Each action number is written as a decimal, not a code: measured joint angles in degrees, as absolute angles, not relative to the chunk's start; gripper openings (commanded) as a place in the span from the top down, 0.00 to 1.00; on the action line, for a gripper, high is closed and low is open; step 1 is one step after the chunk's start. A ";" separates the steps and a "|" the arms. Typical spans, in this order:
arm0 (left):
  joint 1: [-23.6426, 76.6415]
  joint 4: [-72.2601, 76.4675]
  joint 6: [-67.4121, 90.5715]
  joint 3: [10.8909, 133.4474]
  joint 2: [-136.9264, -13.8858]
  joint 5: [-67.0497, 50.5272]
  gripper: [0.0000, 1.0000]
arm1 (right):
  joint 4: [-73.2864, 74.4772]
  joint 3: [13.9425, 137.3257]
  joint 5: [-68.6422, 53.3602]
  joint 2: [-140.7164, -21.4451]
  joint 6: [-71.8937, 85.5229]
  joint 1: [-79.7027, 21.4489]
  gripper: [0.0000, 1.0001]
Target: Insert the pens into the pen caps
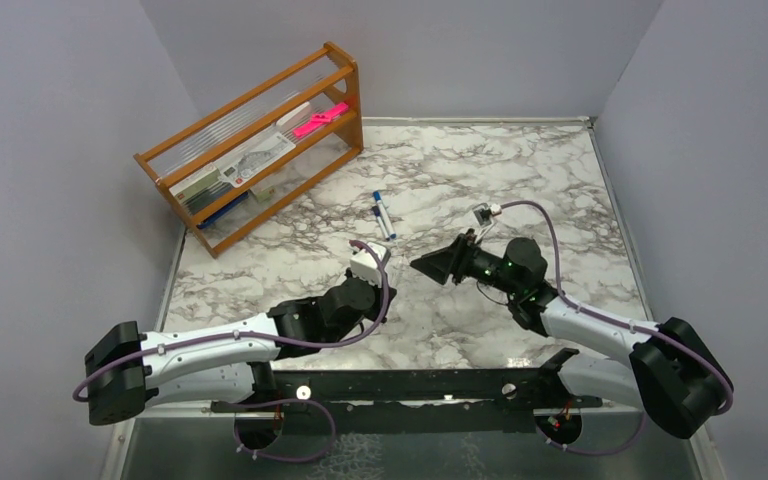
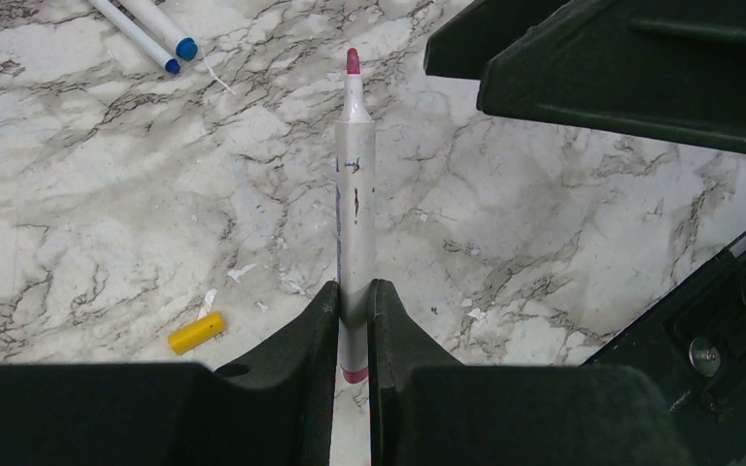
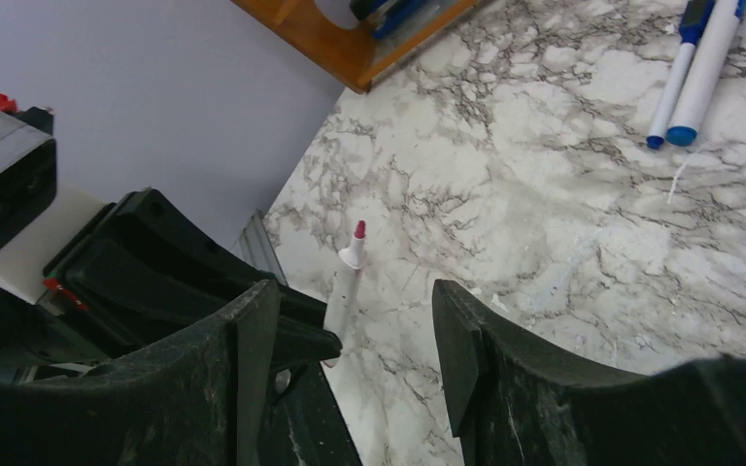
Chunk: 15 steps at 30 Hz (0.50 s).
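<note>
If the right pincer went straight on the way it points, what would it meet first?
Probably the red-tipped pen held in the left pincer; its tip lies between the open fingers of the right pincer, depth unclear.

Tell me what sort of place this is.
Probably a robot test booth: a marble-patterned tabletop boxed in by plain grey walls, a black mounting rail at its near edge, and a wooden rack of stationery.

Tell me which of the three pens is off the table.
The red-tipped pen, clamped in the left end effector with its tip bare. The other two pens, blue at the ends, lie side by side on the marble table.
</note>
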<state>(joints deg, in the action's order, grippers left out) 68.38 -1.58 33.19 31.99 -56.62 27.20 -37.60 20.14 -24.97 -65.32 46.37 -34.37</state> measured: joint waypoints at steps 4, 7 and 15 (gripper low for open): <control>68.38 -0.08 33.30 31.99 -57.74 27.27 1.00 | -40.56 20.86 -26.65 -65.54 47.46 -34.37 0.38; 68.38 0.95 33.30 31.99 -58.63 27.24 1.00 | -41.69 22.13 -27.31 -66.92 47.35 -34.48 0.38; 68.38 3.97 32.60 32.05 -59.40 27.03 1.00 | -41.60 26.30 -27.92 -71.83 45.56 -35.99 0.38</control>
